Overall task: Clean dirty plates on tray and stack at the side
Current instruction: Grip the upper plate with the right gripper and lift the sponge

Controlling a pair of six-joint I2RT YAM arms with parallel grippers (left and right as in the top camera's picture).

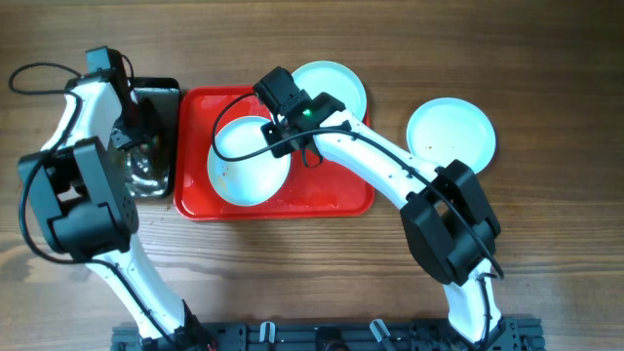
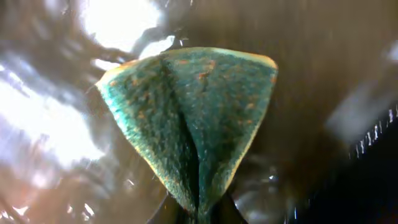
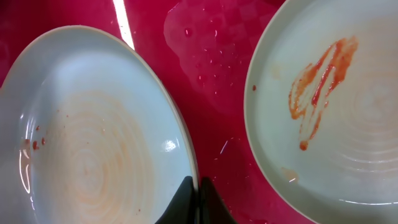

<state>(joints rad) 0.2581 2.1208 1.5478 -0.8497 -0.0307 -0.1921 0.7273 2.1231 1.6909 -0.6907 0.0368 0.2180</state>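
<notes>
Right claw [image 3: 199, 194] has its two fingers drawn almost together on the rim of the held plate [image 1: 249, 164], which is tilted, that rim raised off the tray [image 1: 331, 200], a little left of the middle of the bench [image 1: 556, 283]. Only a faint orange film and a few red specks show on it. Left claw [image 2: 199, 215] is pinched tight on a folded green sponge [image 2: 193, 124], over the black tray [image 1: 161, 96] toward the bench's left edge, above something wet and glistening that I cannot make out. Just beside the held plate, at the tray's far right corner, the smeared plate [image 3: 323, 118] carries a bold orange-red streak and looks untouched. The third plate [image 1: 450, 132] sits alone on the wood toward the right edge. I judge the step to be wiping the held plate. Next, the sponge must cross to that plate while the right claw steadies the rim, so the plate does not skate on the wet tray.
</notes>
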